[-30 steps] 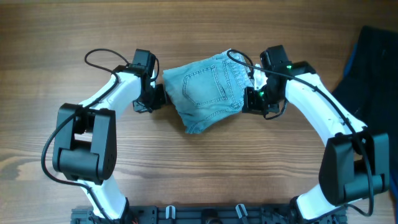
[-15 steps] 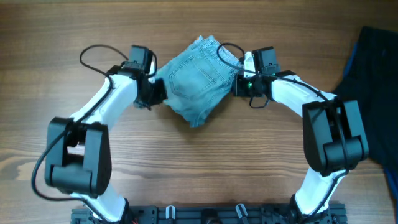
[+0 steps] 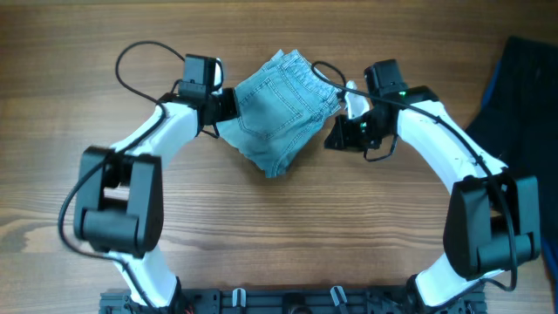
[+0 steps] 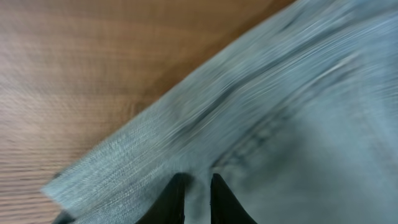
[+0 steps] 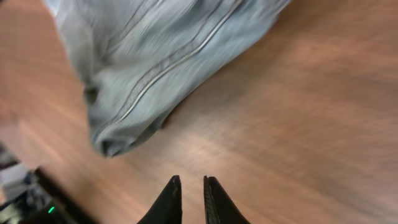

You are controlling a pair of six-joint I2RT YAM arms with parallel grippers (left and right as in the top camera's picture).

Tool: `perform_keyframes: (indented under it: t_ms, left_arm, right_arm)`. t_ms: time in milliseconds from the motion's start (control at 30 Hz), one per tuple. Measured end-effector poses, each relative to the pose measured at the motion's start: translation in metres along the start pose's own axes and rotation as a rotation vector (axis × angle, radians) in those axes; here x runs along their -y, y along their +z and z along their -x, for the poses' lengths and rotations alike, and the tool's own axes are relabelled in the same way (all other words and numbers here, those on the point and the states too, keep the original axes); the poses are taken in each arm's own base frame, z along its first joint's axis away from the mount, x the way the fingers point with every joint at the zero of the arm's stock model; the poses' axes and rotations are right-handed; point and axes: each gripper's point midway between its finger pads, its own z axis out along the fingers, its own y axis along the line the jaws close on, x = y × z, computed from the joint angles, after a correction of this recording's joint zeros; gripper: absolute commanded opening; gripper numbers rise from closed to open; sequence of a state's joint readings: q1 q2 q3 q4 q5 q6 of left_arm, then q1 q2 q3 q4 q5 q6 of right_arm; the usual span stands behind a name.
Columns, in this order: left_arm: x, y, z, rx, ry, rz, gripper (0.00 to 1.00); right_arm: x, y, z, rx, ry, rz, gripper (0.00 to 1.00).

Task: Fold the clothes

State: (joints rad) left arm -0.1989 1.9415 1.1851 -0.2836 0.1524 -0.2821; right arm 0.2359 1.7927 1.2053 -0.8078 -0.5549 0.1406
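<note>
The light blue denim shorts [image 3: 277,109] lie folded in a compact bundle at the table's middle back, a stitched back pocket facing up. My left gripper [image 3: 232,105] is at the bundle's left edge. In the left wrist view its fingers [image 4: 198,177] are slightly open, with the tips resting on the denim [image 4: 280,93]. My right gripper [image 3: 335,139] is just off the bundle's lower right side, apart from it. In the right wrist view its fingers [image 5: 191,179] are slightly open and empty over bare wood, with the shorts [image 5: 155,56] ahead of them.
A dark navy cloth [image 3: 523,105] with a bright blue edge lies at the table's right side. Black cables loop from both arms near the shorts. The arm bases and a black rail sit along the front edge.
The shorts were shifted toward the back and turned, then stayed put. My right gripper has come just off the shorts. My left gripper has moved up onto their left edge.
</note>
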Motion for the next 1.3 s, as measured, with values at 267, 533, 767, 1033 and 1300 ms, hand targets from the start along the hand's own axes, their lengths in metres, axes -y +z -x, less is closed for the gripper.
perform_keyframes:
  t_ms: [267,533,767,1033,1300]
  left_arm:
    - [-0.011,0.006,-0.034,-0.157,-0.015,0.053,0.09]
    - [-0.013,0.002,-0.040,-0.189,-0.020,0.064,0.10]
    - [-0.013,0.003,-0.040,-0.187,-0.019,0.063,0.10]
    - [-0.013,0.003,-0.039,-0.187,-0.019,0.062,0.11]
    - [-0.004,0.001,-0.048,-0.220,-0.014,0.037,0.10]
  right_arm:
    - [-0.067,0.042,-0.034,-0.104,-0.180,0.078,0.58]
    - [-0.066,0.078,-0.036,-0.148,-0.109,0.084,0.34]
    - [-0.076,0.084,-0.030,-0.138,-0.071,0.148,0.40]
    - [-0.074,0.084,-0.030,-0.146,0.066,0.129,0.04]
    - [-0.026,0.071,-0.050,-0.219,0.160,-0.059,0.05]
